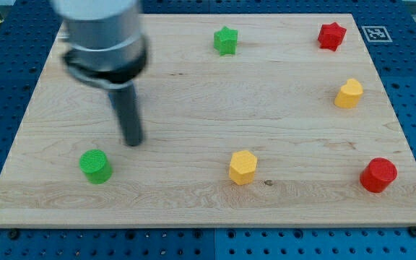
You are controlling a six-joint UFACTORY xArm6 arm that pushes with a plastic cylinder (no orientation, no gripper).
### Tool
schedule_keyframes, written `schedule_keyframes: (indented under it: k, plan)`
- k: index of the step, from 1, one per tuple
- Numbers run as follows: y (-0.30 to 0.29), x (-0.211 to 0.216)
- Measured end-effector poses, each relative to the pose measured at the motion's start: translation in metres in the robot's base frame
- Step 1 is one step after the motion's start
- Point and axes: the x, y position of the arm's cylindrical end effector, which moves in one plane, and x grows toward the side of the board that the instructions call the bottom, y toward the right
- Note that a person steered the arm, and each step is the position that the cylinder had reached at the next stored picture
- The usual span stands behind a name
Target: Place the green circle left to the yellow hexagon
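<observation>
Tip: the rod's lower end, my tip (pixel 132 142), sits on the bare board, touching nothing; it is a plain rod with nothing on it to open or close.
Tip to green circle: the green circle (pixel 94 166) lies just below the tip and toward the view's left, near but apart.
Green circle: a short round block standing flat near the bottom left corner of the wooden board (pixel 193 101).
Yellow hexagon: the yellow hexagon (pixel 243 167) sits at about the same height in the view, well apart to the right.
How it will likely handle: small, stiff and light by the look of it, so it should slide easily on the smooth wood.
Risk: being round, it may roll off a push that is not centred.
Where to press: its left side, low and through the middle, since it must travel rightward.
Other blocks: green star (pixel 225 40), red star (pixel 331 35), second yellow block (pixel 349 93), red circle (pixel 378 175), all clear of that path.
</observation>
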Motion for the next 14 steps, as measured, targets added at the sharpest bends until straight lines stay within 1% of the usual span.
schedule_keyframes:
  k: [1,2,3,4,5,6,7,8,9,11,12,13,14]
  plan:
    - [-0.082,0.0]
    - [-0.122,0.013]
    - [-0.111,0.044]
    - [-0.061,0.045]
    - [0.011,0.044]
    - [0.035,0.041]
    - [-0.004,0.038]
    - [-0.011,0.048]
    - [0.017,0.059]
    - [0.093,0.063]
    - [0.085,0.067]
    - [0.079,0.094]
    - [0.093,0.092]
